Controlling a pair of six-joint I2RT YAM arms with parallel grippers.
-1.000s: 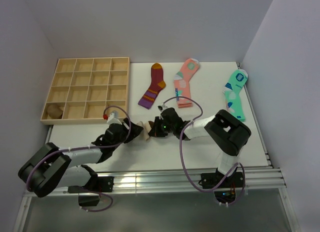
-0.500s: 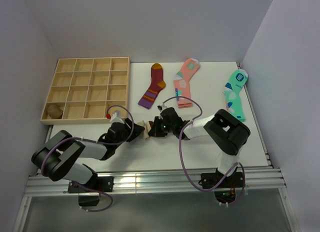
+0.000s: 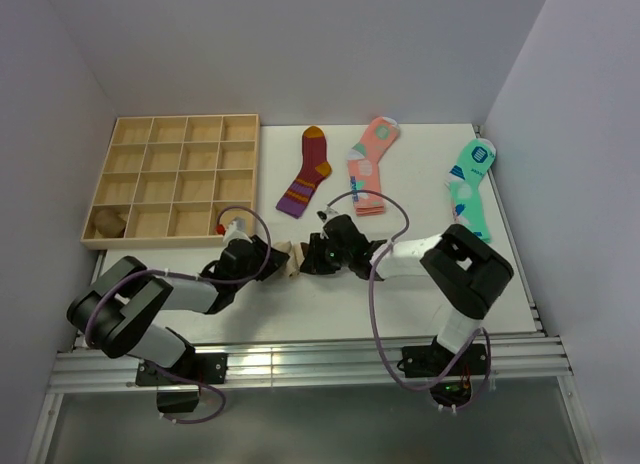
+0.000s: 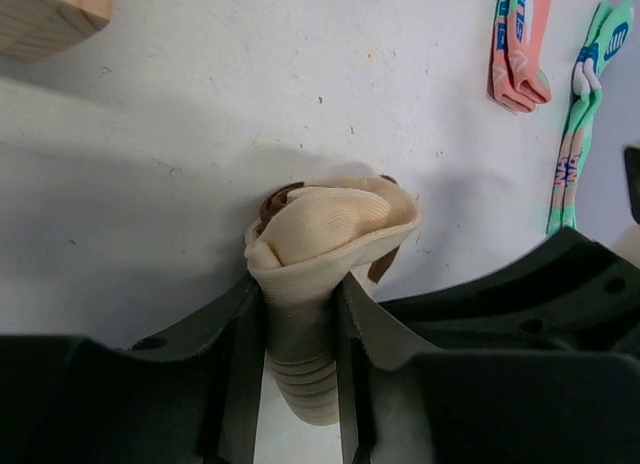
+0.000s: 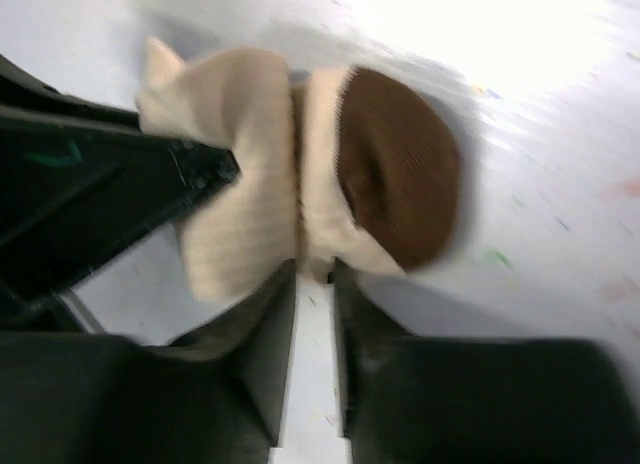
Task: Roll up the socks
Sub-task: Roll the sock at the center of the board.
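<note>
The socks (image 4: 330, 234), 1 soft, light, springy wad (apt to unfurl, so best pinched across the roll's middle), lie on the table (image 4: 200, 104) between both arms, long axis flat and pointing away from the left gripper (image 4: 300, 284), which clamps them, while the right gripper (image 5: 312, 274) stands narrowly parted at their edge.
</note>
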